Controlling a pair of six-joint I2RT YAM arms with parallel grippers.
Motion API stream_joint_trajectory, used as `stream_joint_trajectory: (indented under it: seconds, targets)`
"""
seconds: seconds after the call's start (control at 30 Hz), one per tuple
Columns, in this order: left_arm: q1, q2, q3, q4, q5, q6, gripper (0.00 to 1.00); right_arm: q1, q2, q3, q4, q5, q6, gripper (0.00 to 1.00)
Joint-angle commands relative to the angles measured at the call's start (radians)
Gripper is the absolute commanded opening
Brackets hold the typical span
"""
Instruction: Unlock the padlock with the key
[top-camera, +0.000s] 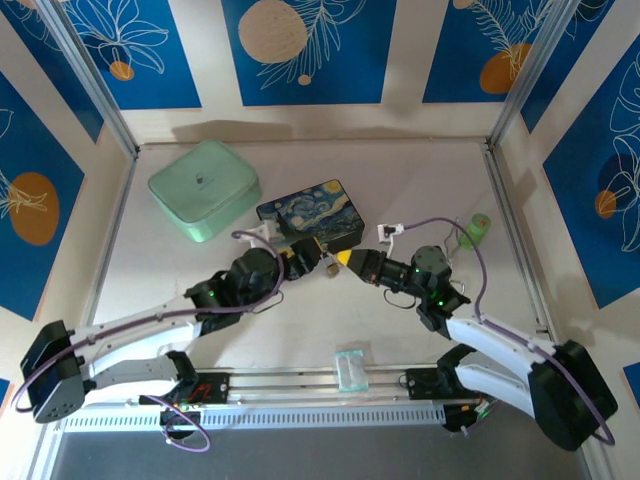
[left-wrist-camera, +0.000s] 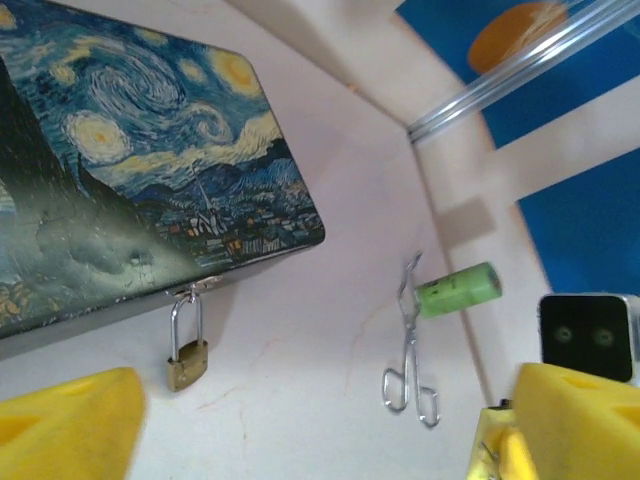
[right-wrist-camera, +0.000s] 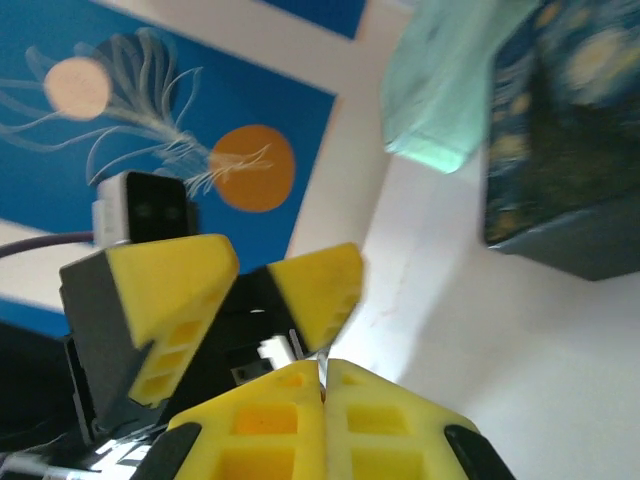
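While one padlock (left-wrist-camera: 187, 362) hangs on tin (left-wrist-camera: 150, 180), left gripper (left-wrist-camera: 325, 425) open, right gripper (right-wrist-camera: 322, 392) pinches one key (right-wrist-camera: 321, 366)

On my desk (top-camera: 420, 180) the larger box (top-camera: 204, 188) sits far back on the left. The painted tin (top-camera: 310, 213) lies just to its right and slightly nearer me. The padlock (left-wrist-camera: 187, 362) hangs at the tin's front wall. The key (right-wrist-camera: 322, 368) sits between my right jaws, just before the tin. Well off to the right, near the side wall, lies a small roll (top-camera: 479, 227). The wire tongs (left-wrist-camera: 410, 365) lie just beside it, towards the tin. A packet (top-camera: 351, 366) lies alone at the near edge, between the arm bases.
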Motion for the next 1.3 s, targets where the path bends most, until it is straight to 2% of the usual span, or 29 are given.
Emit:
stream_joint_trajectory:
  seconds: [0.0, 0.07, 0.17, 0.33, 0.53, 0.77, 1.07, 1.27]
  targets:
    - [0.002, 0.098, 0.001, -0.202, 0.018, -0.006, 0.83, -0.023, -0.111, 0.028, -0.374, 0.133, -0.122, 0.02]
    - [0.000, 0.167, -0.011, -0.118, 0.045, -0.017, 0.76, -0.044, -0.162, 0.046, -0.513, 0.178, -0.171, 0.02]
    - [-0.007, 0.274, 0.035, -0.107, 0.033, -0.008, 0.70, -0.105, -0.192, 0.037, -0.594, 0.158, -0.187, 0.02]
    - [-0.021, 0.452, 0.143, -0.081, 0.027, 0.042, 0.66, -0.188, -0.195, -0.035, -0.541, 0.085, -0.169, 0.02]
    - [-0.028, 0.609, 0.180, 0.056, -0.022, 0.080, 0.59, -0.211, -0.195, -0.074, -0.507, 0.054, -0.163, 0.02]
    - [-0.030, 0.689, 0.215, 0.101, -0.050, 0.061, 0.54, -0.222, -0.213, -0.103, -0.501, 0.041, -0.153, 0.02]
    - [-0.027, 0.772, 0.224, 0.136, -0.065, 0.049, 0.40, -0.227, -0.225, -0.135, -0.478, 0.047, -0.124, 0.01]
    - [-0.027, 0.803, 0.232, 0.157, -0.070, 0.062, 0.26, -0.206, -0.209, -0.136, -0.472, 0.056, -0.125, 0.01]
